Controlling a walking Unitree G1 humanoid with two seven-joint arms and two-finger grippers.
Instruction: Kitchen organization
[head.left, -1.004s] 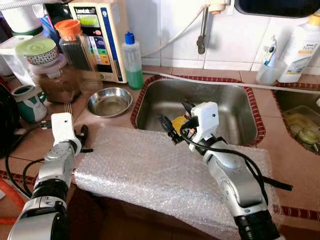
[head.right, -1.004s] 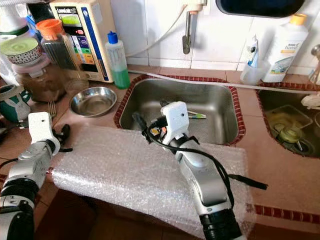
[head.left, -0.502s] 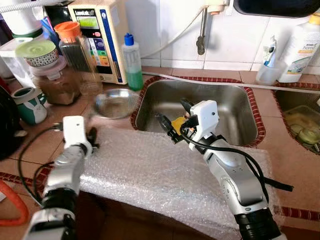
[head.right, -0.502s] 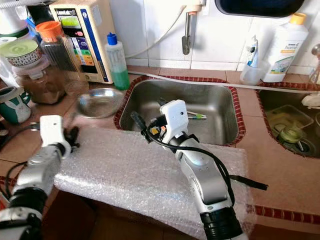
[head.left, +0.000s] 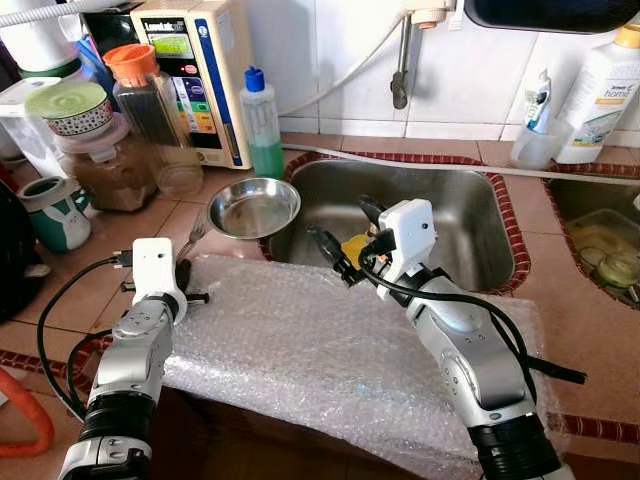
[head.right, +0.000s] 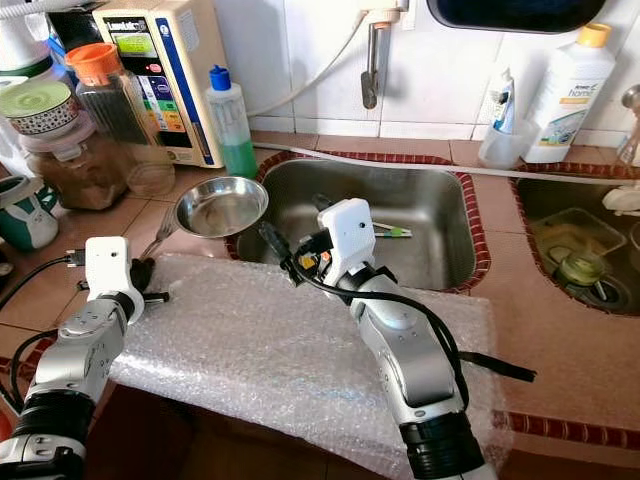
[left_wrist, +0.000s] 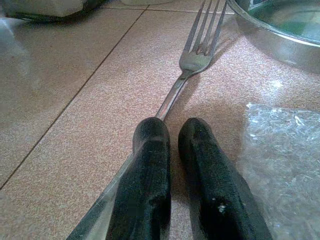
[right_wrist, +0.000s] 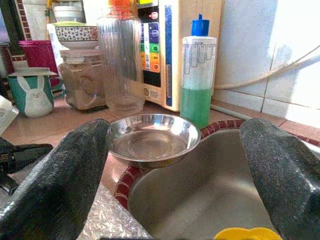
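Left gripper (left_wrist: 172, 132), fingers pressed together, rests low on tiled counter over the fork (left_wrist: 192, 55) handle beside the bubble wrap (head.left: 320, 340); steel bowl (head.left: 253, 207) at sink (head.left: 470, 200) rim; right gripper (right_wrist: 170, 150) spread wide over sink edge.

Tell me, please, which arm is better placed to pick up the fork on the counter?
Probably the left. Its pincer lies low on the counter, fingers together beside the fork handle. The right pincer hangs open over the sink, further from it.
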